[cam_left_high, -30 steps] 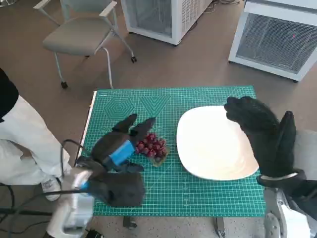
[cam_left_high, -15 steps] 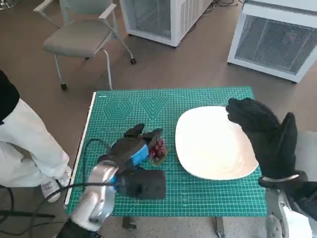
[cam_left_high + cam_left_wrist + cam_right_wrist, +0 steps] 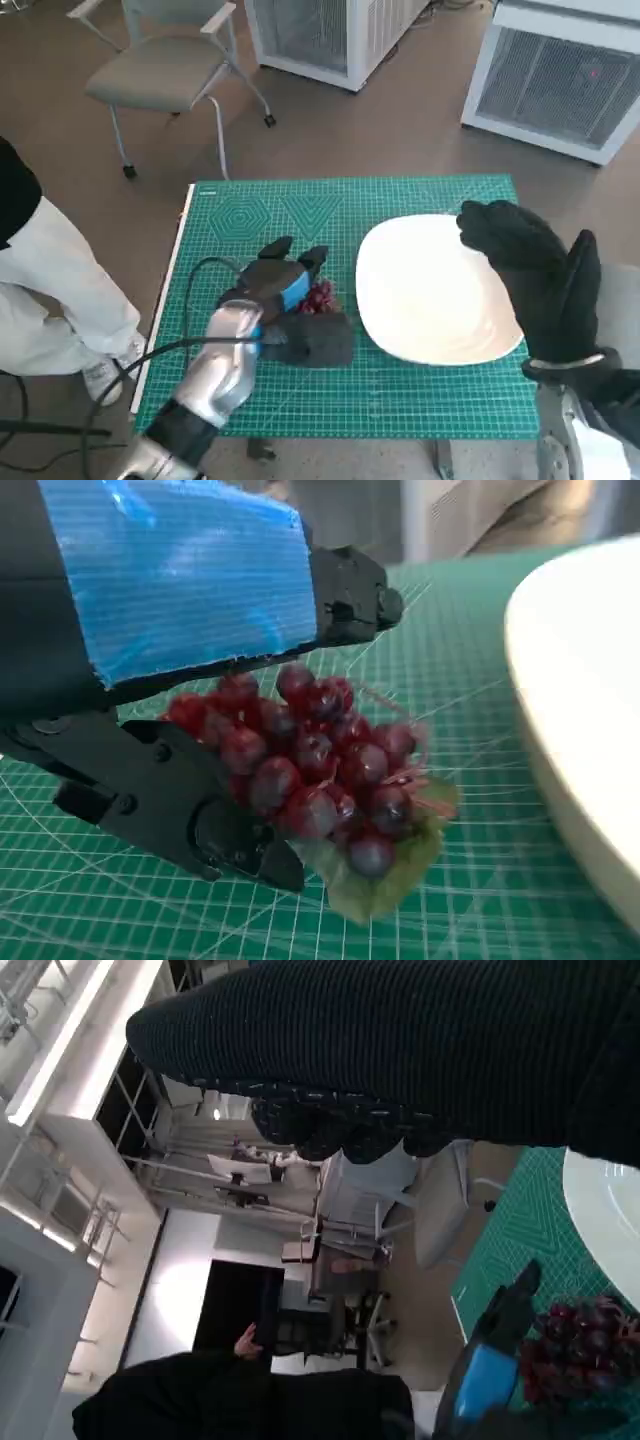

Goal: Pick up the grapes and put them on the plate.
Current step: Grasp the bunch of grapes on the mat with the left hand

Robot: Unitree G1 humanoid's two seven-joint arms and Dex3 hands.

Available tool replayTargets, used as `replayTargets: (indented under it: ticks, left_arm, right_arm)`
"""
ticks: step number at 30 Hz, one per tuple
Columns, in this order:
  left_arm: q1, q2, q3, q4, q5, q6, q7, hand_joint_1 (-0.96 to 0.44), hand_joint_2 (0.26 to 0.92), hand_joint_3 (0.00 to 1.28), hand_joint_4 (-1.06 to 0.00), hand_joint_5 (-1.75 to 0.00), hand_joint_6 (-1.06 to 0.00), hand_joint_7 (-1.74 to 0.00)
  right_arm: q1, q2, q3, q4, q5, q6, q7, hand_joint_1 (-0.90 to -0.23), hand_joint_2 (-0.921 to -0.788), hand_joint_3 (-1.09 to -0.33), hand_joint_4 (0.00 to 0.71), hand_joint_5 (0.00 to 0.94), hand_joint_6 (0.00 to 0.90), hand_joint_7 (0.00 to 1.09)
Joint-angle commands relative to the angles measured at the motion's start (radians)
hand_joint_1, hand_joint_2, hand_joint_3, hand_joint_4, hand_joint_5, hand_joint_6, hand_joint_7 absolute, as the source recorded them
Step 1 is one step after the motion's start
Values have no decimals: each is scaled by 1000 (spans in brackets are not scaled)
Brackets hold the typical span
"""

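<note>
Where the bunch of dark red grapes (image 3: 320, 770) shows best, in the left wrist view, it sits between the black fingers (image 3: 180, 800) of the blue-taped left hand (image 3: 283, 285), which are open around it, with a pale green leaf-like scrap under the berries touching the green gridded cutting mat (image 3: 400, 390). From that view I cannot tell whether the bunch is lifted clear of the mat or resting on it. In the head view only a small patch of the grapes (image 3: 319, 297) peeks out beside the hand, which covers the rest; the bunch lies on the mat just beside the left edge of the large white oval plate (image 3: 420, 290), apart from it. The right wrist view catches the grapes (image 3: 575, 1345) and the blue tape low in its corner, partly cut off.

The right hand in the black knitted glove (image 3: 520, 265) hangs over the plate's right side, holding nothing, its fingers seemingly loosely extended; it hides part of the rim.

Beyond the table stand a grey chair (image 3: 165, 70) and two white cabinets with mesh fronts (image 3: 560, 75), both cropped by the frame. A person's white-clad leg (image 3: 50, 280) shows at the left edge.
</note>
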Motion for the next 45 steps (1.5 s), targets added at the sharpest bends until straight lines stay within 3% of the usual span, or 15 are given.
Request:
replayTargets:
  ticks: [1,11,21,26,28,30,32,33,35,39,45]
  left_arm:
    - [-81,-33,-27,152,-9,0,46,-161,737,16,1,1,-174,-8]
    - [-157,-62,-44,336,-59,-32,98,-162,747,15,1,1,-173,-5]
    - [-179,-63,-62,407,-90,-72,116,25,800,33,-20,-6,-183,-5]
    - [-186,-65,-58,431,-113,-91,129,83,843,54,-59,-16,-199,-9]
    - [-188,-66,-53,436,-124,-99,137,108,867,69,-142,-45,-222,-15]
    - [-192,-66,-51,444,-132,-110,148,143,890,79,-197,-383,-264,-23]
    - [-194,-64,-55,453,-136,-126,165,162,903,85,-221,-971,-337,-40]
    - [-194,-62,-57,456,-137,-136,174,163,906,90,-249,-1181,-375,-49]
    - [-190,-54,-62,456,-136,-157,189,158,912,105,-326,-1489,-455,-73]
    - [-185,-44,-69,455,-137,-182,200,147,919,144,-382,-1686,-545,-101]
    - [-186,-38,-70,456,-143,-192,191,162,918,178,-394,-1722,-591,-117]
  right_arm:
    - [25,1,-1,-1,3,15,-4,-338,-921,-596,450,840,243,991]
    - [31,-1,-3,-5,4,15,-3,-338,-921,-596,448,843,242,993]
    - [34,-2,-7,-4,6,12,-1,-339,-921,-597,447,846,241,996]
    - [33,-1,-6,-4,5,12,-2,-339,-921,-596,445,847,241,996]
    - [33,-1,-6,-4,5,13,-2,-339,-921,-596,445,848,240,997]
    - [34,-1,-6,-5,4,13,-3,-339,-921,-596,445,848,240,997]
    - [34,-1,-7,-5,4,13,-2,-339,-921,-596,444,848,240,997]
    - [34,-2,-7,-5,4,13,-2,-339,-921,-596,444,848,240,997]
    - [35,-2,-8,-5,4,12,-2,-339,-921,-596,444,849,240,998]
    - [36,-3,-9,-5,4,12,-2,-339,-921,-597,444,850,240,998]
    - [35,-3,-10,-4,4,12,-1,-339,-921,-597,443,850,239,999]
